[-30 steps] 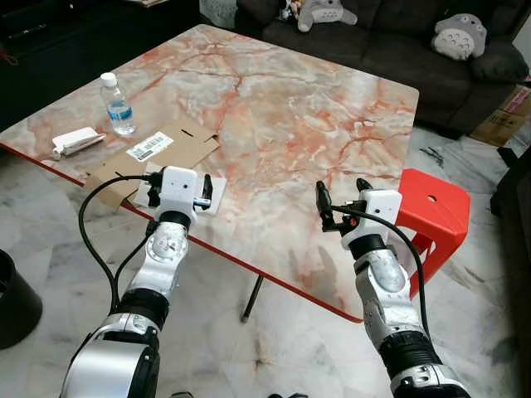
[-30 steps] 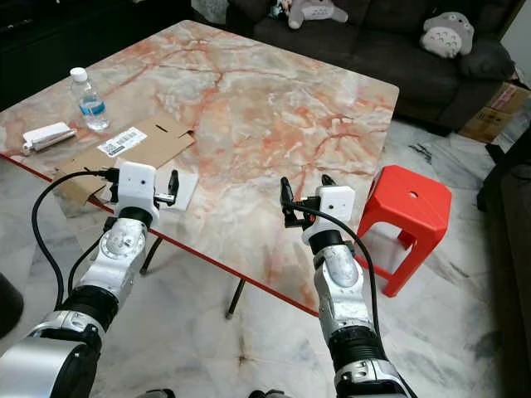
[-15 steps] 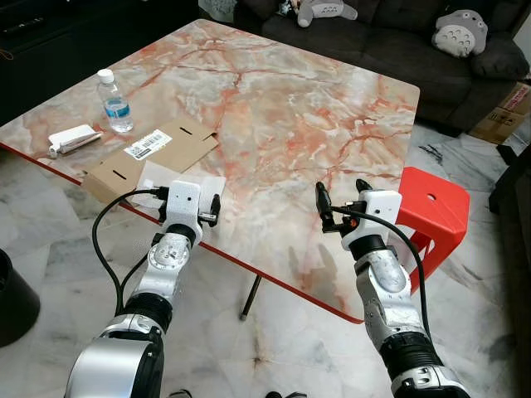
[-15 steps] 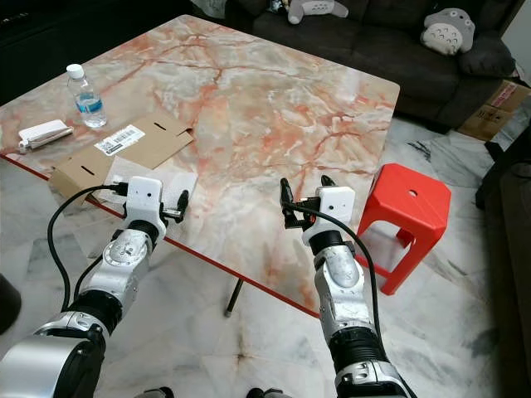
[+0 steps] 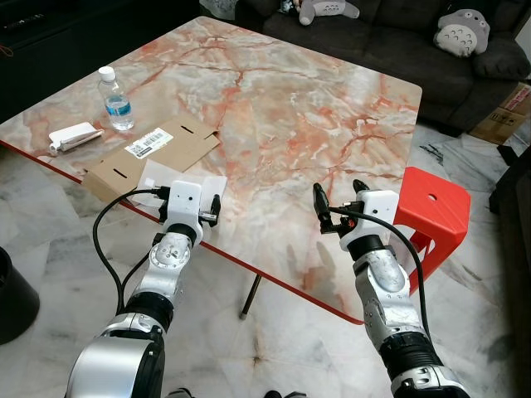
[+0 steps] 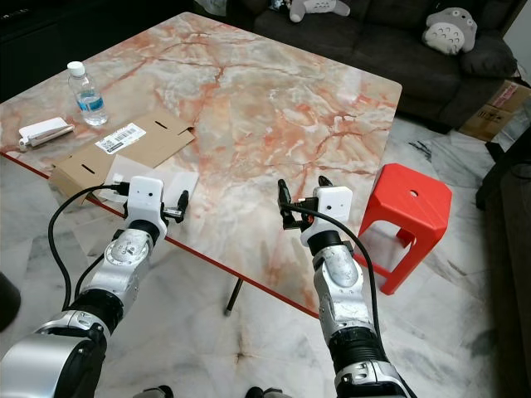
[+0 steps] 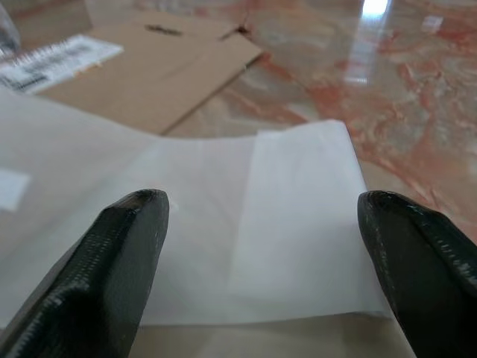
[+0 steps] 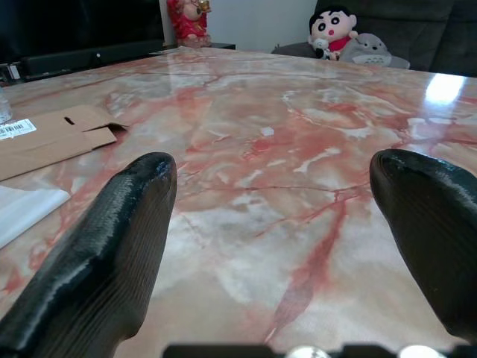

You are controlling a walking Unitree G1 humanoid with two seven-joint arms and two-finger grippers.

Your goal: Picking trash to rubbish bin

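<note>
Left gripper fingers are spread wide around the thin white plastic sheet on the marble bench; right gripper is held open too.

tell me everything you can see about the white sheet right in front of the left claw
The white sheet is thin, translucent and looks like plastic film or paper, with a soft fold line down it. It lies flat at the near edge of the marble table, its far side overlapping the flattened cardboard. The left claw is open and lined up with the sheet's near edge, one finger to either side in the left wrist view; whether they touch the sheet cannot be told.
</note>
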